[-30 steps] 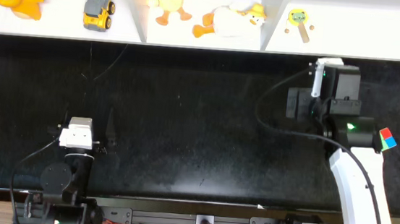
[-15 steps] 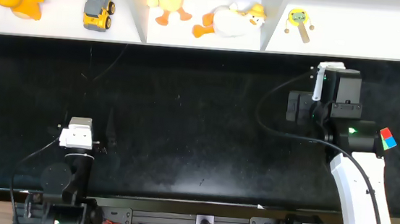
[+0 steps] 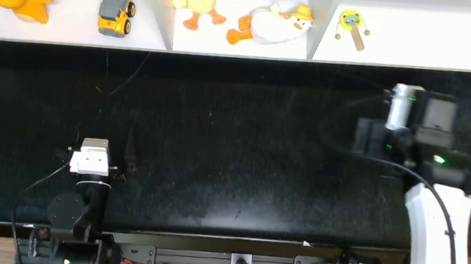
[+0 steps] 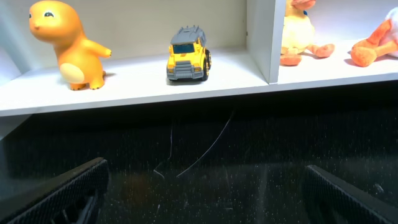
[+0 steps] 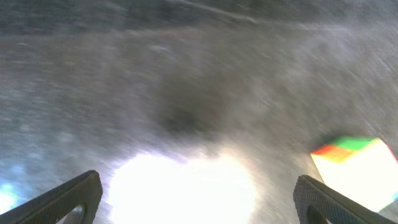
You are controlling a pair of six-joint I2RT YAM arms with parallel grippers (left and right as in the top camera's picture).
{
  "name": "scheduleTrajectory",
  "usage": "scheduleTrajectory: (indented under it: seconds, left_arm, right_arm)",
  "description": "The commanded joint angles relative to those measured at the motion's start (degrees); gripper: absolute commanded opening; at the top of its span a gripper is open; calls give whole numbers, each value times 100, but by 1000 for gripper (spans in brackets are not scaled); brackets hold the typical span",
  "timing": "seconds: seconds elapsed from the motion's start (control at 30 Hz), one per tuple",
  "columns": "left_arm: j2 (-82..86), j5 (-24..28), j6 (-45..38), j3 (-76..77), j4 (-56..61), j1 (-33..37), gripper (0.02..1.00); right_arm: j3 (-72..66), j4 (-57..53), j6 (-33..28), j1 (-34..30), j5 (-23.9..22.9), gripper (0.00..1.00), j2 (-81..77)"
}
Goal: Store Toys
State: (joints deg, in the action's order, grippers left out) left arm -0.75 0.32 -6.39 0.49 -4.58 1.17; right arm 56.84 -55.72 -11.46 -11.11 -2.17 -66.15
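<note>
A yellow truck (image 4: 188, 53) sits on a white shelf (image 4: 143, 84). An orange dinosaur (image 4: 65, 45) stands well to one side of the truck. On its other side, past a white divider (image 4: 261, 37), are a plush duck (image 4: 301, 31) and the orange feet of a second plush toy (image 4: 376, 46). In front of the truck lies the black worktop (image 4: 205, 149), with the left gripper (image 4: 205, 190) above it, fingers spread wide.

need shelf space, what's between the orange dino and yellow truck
Bare white shelf between the orange dino and the yellow truck, clearest in the left wrist view.

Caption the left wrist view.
Left gripper, open, faces a white shelf holding an orange dinosaur, a yellow truck and plush ducks.
</note>
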Motion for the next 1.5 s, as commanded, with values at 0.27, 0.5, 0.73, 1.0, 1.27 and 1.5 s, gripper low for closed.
scheduleTrajectory:
  seconds: [0.27,0.5,0.73,1.0,1.27,1.5]
  left_arm:
    - [63,-46,-87,-4,-28,33,998]
    - [63,-46,-87,-4,-28,33,998]
    - [63,-46,-87,-4,-28,33,998]
    - [63,-46,-87,-4,-28,33,998]
    - [63,-46,-87,-4,-28,33,998]
    - [63,-46,-87,-4,-28,33,998]
  right_arm:
    - [-37,-704,-3449,-2865,662,998,278]
    - [-35,-376,-4750,-3827,691,998,-363]
    - [-35,339,-5016,-4111,651,978,-1320]
    - [-35,938,-5093,-4153,542,978,-2140]
    - [-35,1268,-5119,-4048,933,991,-2509]
    - [-35,1580,-5115,-3797,1054,991,-2710]
